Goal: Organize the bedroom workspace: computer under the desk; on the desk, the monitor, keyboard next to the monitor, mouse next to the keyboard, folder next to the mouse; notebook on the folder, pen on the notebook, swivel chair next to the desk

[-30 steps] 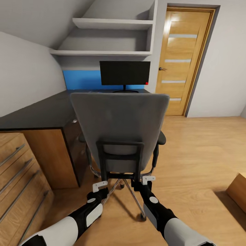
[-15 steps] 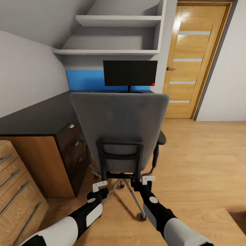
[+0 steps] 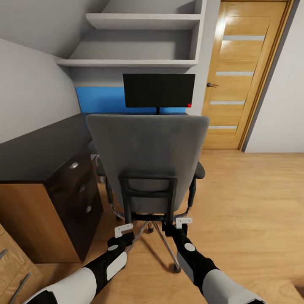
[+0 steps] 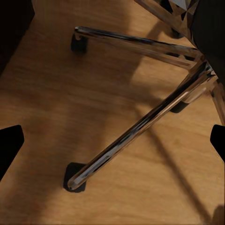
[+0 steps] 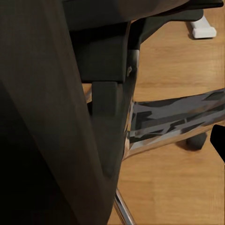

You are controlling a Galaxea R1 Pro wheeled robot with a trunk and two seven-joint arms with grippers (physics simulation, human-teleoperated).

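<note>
Head view: swivel chair point(image 3: 147, 156) back faces camera; monitor point(image 3: 158, 90) on desk point(image 3: 38, 147). Left gripper point(image 3: 123, 230) and right gripper point(image 3: 181, 221) at chair's rear frame; closure cannot tell.

1. Showing matt grey cloth on the swivel chair point(image 3: 147, 152) back, with a dark plastic frame.
2. Gleaming as polished chrome metal along the chair base point(image 4: 140, 126).
3. Reflecting softly as a glossy black worktop point(image 3: 38, 147).
4. Displaying smooth, warm wood grain across the floor point(image 3: 249, 202) and door point(image 3: 249, 76).
5. Looking matt black on the monitor point(image 3: 158, 89) screen.
</note>
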